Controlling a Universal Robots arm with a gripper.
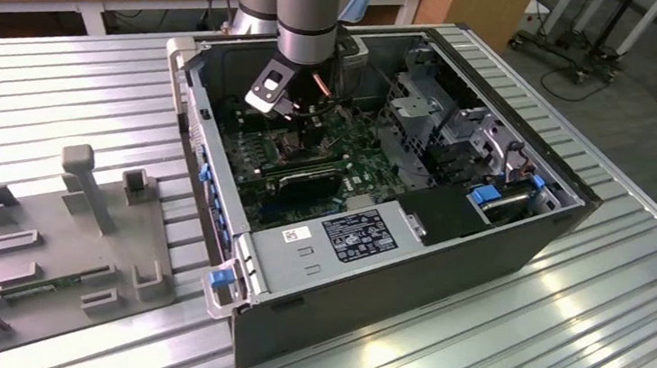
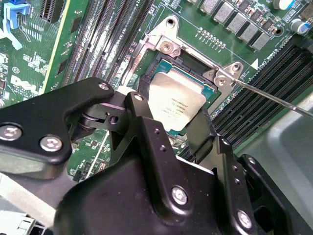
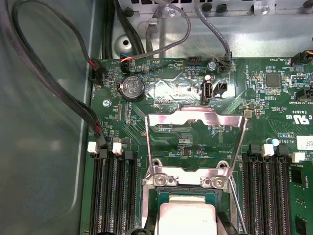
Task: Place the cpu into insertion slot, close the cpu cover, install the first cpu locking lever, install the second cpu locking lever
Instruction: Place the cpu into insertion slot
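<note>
In the second wrist view the gripper hangs low over the socket, its black fingers drawn in against two opposite edges of the cpu, which lies flat and pale face up in the insertion slot. Just beyond, in the first wrist view, the cpu cover is swung open, with a thin locking lever angling up beside the socket. Farther out, the exterior view shows the arm reaching into the open computer case on the slatted table
</note>
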